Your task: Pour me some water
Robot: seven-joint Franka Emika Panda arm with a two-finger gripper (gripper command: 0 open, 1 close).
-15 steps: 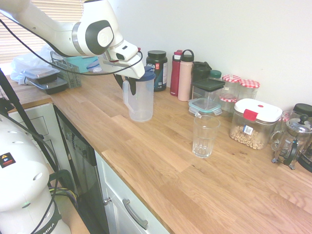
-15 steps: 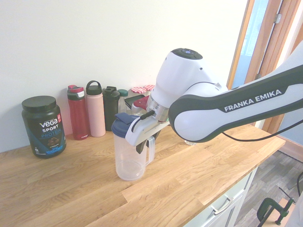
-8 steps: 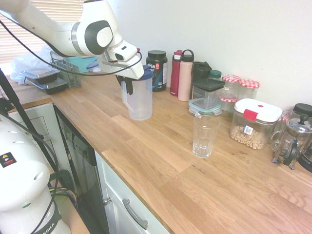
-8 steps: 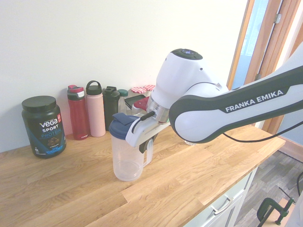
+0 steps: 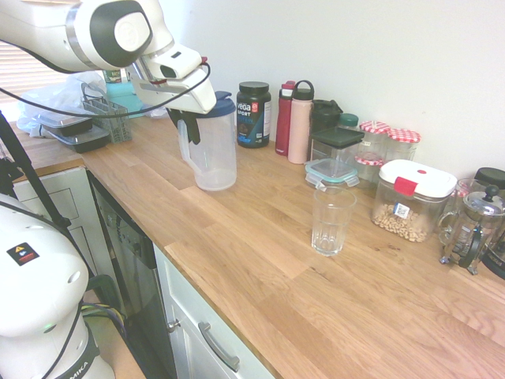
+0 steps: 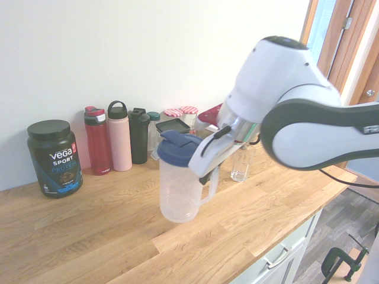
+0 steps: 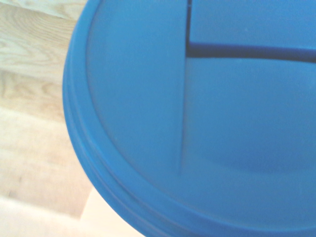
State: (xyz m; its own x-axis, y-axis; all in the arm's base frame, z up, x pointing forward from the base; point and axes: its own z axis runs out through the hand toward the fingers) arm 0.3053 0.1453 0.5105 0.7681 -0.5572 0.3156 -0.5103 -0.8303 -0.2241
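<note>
A clear plastic pitcher (image 5: 213, 154) with a blue lid hangs a little above the wooden counter (image 5: 260, 260). My gripper (image 5: 186, 126) is shut on its handle. From the other side the pitcher (image 6: 179, 192) shows with my gripper (image 6: 208, 175) at the handle. The blue lid (image 7: 197, 123) fills the wrist view. I cannot make out any water inside the pitcher. An empty ribbed drinking glass (image 5: 332, 219) stands upright on the counter, well apart from the pitcher; the same glass (image 6: 241, 164) shows behind the arm.
Along the wall stand a black protein tub (image 5: 253, 113), red and pink bottles (image 5: 299, 122), lidded food containers (image 5: 413, 199) and a French press (image 5: 473, 229). A dish rack (image 5: 110, 110) sits at the far end. The counter's front edge (image 5: 213, 308) runs over drawers.
My gripper has closed on the pitcher's handle. The pitcher has come up off the counter, and the arm has risen with it.
</note>
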